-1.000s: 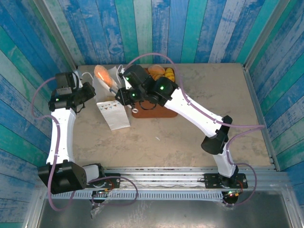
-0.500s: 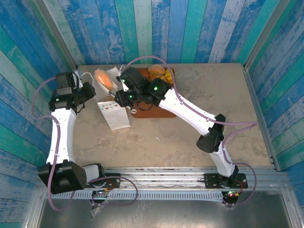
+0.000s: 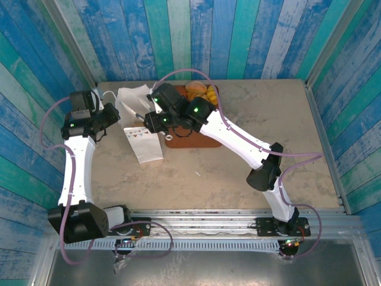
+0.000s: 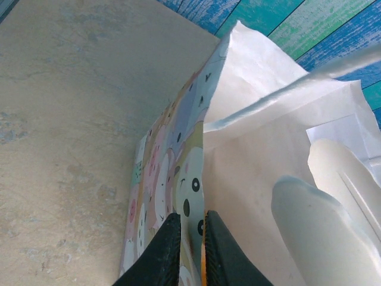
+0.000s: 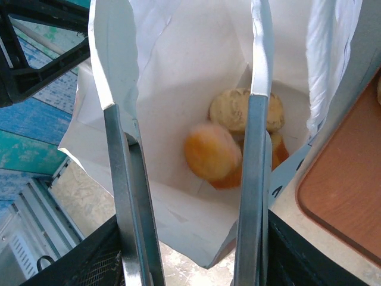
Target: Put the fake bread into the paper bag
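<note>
Top external view: at the bottom of the frame the two arm bases sit along the near edge of the table (image 3: 250, 179). Higher up, left of centre, the paper bag (image 3: 146, 143) has its white mouth spread open toward the upper left. The left gripper (image 3: 113, 119) is at the bag's left rim, and the right gripper (image 3: 146, 116) hangs over the mouth. Just right of the bag lies a brown board (image 3: 199, 141). Farther up, by the table's far edge, some fake bread (image 3: 199, 90) is piled.

Left wrist view: at bottom centre the black fingers (image 4: 166, 256) are pinched onto the bag's wall, with the printed side to the left and the plain white inside to the right.

Right wrist view: the two long metal arms of a pair of tongs run up the frame well apart with nothing between them, held in this gripper's black fingers. Past them, at the bag's bottom, a blurred orange bun (image 5: 212, 152) lies beside a paler roll (image 5: 241, 110). Another orange piece is partly hidden at right.
</note>
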Available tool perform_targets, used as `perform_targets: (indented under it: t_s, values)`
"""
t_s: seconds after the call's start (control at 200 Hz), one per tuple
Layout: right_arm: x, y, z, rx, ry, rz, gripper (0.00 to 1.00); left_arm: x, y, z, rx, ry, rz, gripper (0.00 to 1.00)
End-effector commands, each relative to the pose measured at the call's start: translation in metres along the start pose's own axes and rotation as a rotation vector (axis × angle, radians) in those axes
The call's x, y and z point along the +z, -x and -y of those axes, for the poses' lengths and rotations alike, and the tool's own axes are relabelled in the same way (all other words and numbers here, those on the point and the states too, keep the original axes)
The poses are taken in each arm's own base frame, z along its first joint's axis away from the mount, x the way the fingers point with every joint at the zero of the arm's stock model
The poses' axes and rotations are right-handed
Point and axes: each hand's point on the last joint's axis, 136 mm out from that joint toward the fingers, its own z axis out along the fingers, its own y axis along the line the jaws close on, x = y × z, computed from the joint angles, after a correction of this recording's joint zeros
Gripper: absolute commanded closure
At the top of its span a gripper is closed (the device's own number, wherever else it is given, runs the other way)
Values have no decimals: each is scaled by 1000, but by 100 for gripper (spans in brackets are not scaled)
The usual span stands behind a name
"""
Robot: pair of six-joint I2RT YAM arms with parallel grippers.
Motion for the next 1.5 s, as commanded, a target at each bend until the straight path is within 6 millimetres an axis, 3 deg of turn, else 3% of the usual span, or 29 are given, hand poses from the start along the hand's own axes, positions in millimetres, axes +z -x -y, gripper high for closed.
perform_targets:
  t_s: [0.0,0.26,0.471,0.841,0.987,1.232,1.392,1.498]
  values:
    - [-22,17,-3,-11,3,62,45,3,-2,0,5,-2,-5,84]
    - [-37,21,4,-1,-23,89,46,-7,2,6,5,-22,13,80]
    - [-58,30,0,0,4,121,46,-23,6,19,1,-75,45,59]
    - [-142,52,-25,-17,125,244,46,-58,18,43,6,-162,122,13]
    - [-176,54,-23,-18,127,292,46,-70,18,47,11,-176,144,1]
    - [-225,41,6,-5,54,347,46,-77,8,45,25,-168,139,6]
    - [-247,22,51,50,-34,344,45,-79,3,41,22,-154,138,6]
    - [-250,3,88,105,-99,306,45,-77,-1,40,14,-155,130,6]
